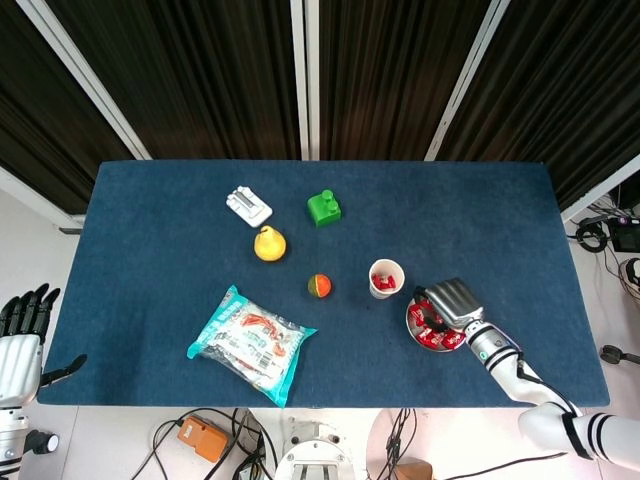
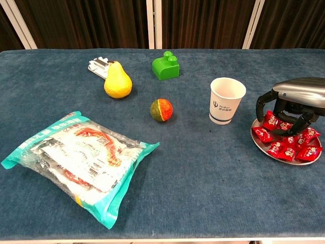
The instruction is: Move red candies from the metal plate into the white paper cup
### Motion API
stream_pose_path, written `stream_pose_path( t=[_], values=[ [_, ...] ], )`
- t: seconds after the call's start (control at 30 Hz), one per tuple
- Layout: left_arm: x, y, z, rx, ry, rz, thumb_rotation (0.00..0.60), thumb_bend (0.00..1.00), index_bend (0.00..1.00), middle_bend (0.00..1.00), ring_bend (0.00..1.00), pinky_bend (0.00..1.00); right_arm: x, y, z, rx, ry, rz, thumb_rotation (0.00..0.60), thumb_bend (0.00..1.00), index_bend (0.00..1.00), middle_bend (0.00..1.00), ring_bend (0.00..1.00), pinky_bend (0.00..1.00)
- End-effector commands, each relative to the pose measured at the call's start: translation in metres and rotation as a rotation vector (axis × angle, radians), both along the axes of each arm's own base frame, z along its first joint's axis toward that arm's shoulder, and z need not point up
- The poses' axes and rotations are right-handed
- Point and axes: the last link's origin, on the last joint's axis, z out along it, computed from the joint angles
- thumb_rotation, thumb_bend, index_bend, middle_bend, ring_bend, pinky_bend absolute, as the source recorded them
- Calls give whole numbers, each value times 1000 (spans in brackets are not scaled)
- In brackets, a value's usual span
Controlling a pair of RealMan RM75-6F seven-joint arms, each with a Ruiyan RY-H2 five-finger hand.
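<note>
The white paper cup [image 1: 386, 277] [image 2: 227, 100] stands upright right of the table's middle, with red candies [image 1: 383, 282] showing inside it in the head view. Just to its right lies the metal plate [image 2: 274, 156] [image 1: 412, 322] holding several red wrapped candies [image 2: 287, 147] [image 1: 430, 332]. My right hand [image 2: 294, 96] [image 1: 455, 300] arches over the plate's far side, thumb and fingers apart, their tips down among the candies. None is plainly gripped. My left hand [image 1: 20, 330] hangs off the table at the lower left, its fingers spread and holding nothing.
A yellow pear [image 2: 117, 81], a green block [image 2: 166, 66] and a white gadget [image 1: 248, 206] sit at the back. A red-green ball [image 2: 161, 110] lies left of the cup. A large snack bag [image 2: 81, 157] fills the front left.
</note>
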Motion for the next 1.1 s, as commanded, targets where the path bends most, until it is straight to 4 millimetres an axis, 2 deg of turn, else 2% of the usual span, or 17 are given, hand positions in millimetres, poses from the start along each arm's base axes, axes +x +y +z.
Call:
stream_pose_path(
  t=[0.03, 0.37, 0.73, 0.93, 1.1],
  values=[
    [0, 0, 0, 1, 1, 0, 600, 0, 0, 0, 0, 0, 1, -1, -4, 7, 4, 5, 600, 477, 479, 908, 1000, 1000],
    [-2, -2, 0, 0, 0, 7, 600, 0, 0, 0, 0, 0, -3, 0, -8, 16, 32, 2, 600, 476, 481, 907, 1000, 1000],
    [-4, -2, 0, -1, 2, 13, 600, 0, 0, 0, 0, 0, 1, 0, -15, 30, 37, 16, 600, 473, 487, 907, 1000, 1000],
    [-5, -3, -1, 0, 0, 16, 600, 0, 0, 0, 0, 0, 1, 0, -18, 26, 48, 18, 600, 478, 623, 913, 1000, 1000],
    [-5, -3, 0, 5, -2, 12, 600, 0, 0, 0, 0, 0, 2, 1, -7, -13, 23, 23, 600, 482, 698, 921, 1000, 1000]
  ],
)
